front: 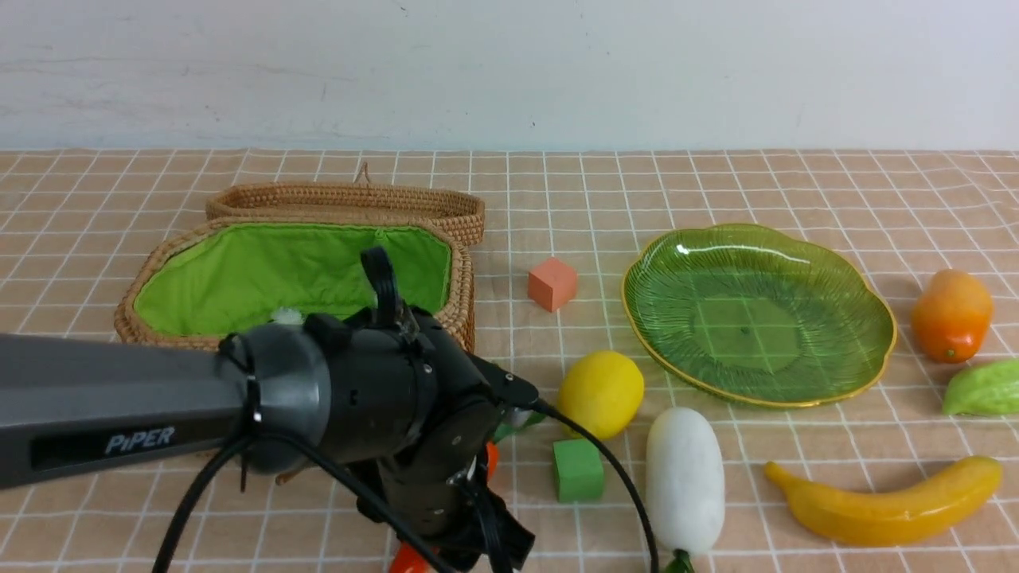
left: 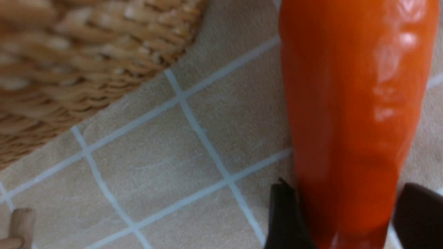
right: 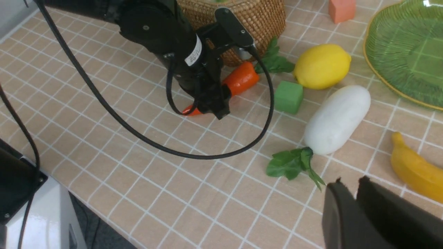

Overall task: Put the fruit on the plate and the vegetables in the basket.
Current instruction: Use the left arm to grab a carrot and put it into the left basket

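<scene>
Surface: we record one tabletop [front: 876, 191] under a beige cloth ruled in white squares, with a plain white wall [front: 509, 72] behind it.

Containers, two:
- One basket [front: 463, 294] at the left, showing its green lining, with its lid [front: 350, 203] thrown back behind it.
- One plate [front: 796, 263] at the right.

Fruit, three, all on the cloth outside the plate:
- One lemon [front: 601, 394] just beside the plate's near left rim.
- One mango [front: 951, 314] to the plate's right.
- One banana [front: 888, 501] nearer us, at the right.

Vegetables in view, three, all outside the basket:
- One carrot [left: 353, 86] lying beside the basket's near wall.
- One radish [front: 685, 477] between the green cube [front: 579, 469] and the banana.
- One leafy vegetable [front: 987, 387] at the right edge, near the mango.

Cubes, two: the green one and a salmon cube [front: 552, 283] between basket and plate.

Pincers, two:
- The left pincer [left: 346, 186] straddles the carrot with its jaws spread. One finger is against the carrot and the other just beside it, so we do not list it as clamped.
- The right pincer [right: 356, 185] hangs above the cloth near the radish's leaves, its fingers drawn together with nothing between them.
</scene>
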`<state>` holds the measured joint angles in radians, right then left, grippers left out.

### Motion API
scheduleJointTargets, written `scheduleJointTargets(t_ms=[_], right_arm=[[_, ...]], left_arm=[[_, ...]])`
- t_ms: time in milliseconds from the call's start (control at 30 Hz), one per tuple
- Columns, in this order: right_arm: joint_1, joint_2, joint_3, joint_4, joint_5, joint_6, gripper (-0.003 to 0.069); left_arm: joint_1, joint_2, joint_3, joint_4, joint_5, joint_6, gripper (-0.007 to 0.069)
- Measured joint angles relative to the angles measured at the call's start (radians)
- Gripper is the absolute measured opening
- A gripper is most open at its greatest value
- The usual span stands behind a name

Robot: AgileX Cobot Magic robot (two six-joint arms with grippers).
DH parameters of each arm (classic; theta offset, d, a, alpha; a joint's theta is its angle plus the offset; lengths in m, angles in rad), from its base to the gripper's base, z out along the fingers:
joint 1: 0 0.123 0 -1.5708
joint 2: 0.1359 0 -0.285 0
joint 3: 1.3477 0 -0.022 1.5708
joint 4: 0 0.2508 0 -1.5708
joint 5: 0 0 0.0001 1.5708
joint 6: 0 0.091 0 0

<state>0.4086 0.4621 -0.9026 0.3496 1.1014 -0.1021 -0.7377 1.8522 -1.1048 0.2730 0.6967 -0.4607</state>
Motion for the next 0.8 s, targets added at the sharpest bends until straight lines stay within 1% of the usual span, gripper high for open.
scheduleJointTargets(t_ms=[33,67,167,267,333,400,467,533,600,667,733,767,800], right_arm=[[0.0,0.0,0.0,0.001,0.0,0.0,0.0083],[0.0,0.0,0.0,0.002,0.0,-0.001,0.0084],[0.0,0.0,0.0,0.002,0.0,-0.001,0.0085],[0.0,0.0,0.0,0.003,0.0,-0.001,0.0087],[0.0,0.0,0.0,0.003,0.0,-0.001,0.0087],[0.0,0.0,0.0,0.002,-0.006,-0.001,0.0087],[0.0,0.0,0.0,0.0,-0.017,-0.001,0.0087],[0.0,0.0,0.0,-0.002,-0.027,-0.001,0.0087],[0.0,0.0,0.0,-0.003,-0.038,-0.003,0.0087],[0.0,0.0,0.0,-0.004,-0.05,-0.003,0.0087],[0.0,0.0,0.0,-0.005,-0.065,-0.003,0.0087],[0.0,0.0,0.0,-0.005,-0.066,-0.003,0.0087],[0.0,0.0,0.0,-0.007,-0.074,-0.005,0.0087]], left_arm=[[0.0,0.0,0.0,0.001,-0.002,-0.009,0.0342],[0.0,0.002,0.0,0.006,-0.003,-0.019,0.0249],[-0.005,-0.003,0.0,0.009,-0.001,-0.012,0.0246],[-0.027,-0.041,0.0,0.011,0.03,0.022,0.0248],[-0.055,-0.089,0.0,0.012,0.046,0.044,0.0248],[-0.105,-0.188,-0.001,0.023,0.065,0.077,0.0248],[-0.132,-0.265,-0.001,0.043,0.078,0.089,0.0248],[-0.138,-0.324,-0.001,0.081,0.09,0.101,0.0248],[-0.128,-0.39,-0.011,0.137,0.101,0.119,0.0248],[-0.088,-0.439,-0.04,0.19,0.105,0.15,0.0248],[-0.033,-0.458,-0.079,0.223,0.105,0.233,0.0248],[-0.017,-0.46,-0.084,0.228,0.105,0.244,0.0248],[0.055,-0.459,-0.119,0.231,0.094,0.37,0.0248]])
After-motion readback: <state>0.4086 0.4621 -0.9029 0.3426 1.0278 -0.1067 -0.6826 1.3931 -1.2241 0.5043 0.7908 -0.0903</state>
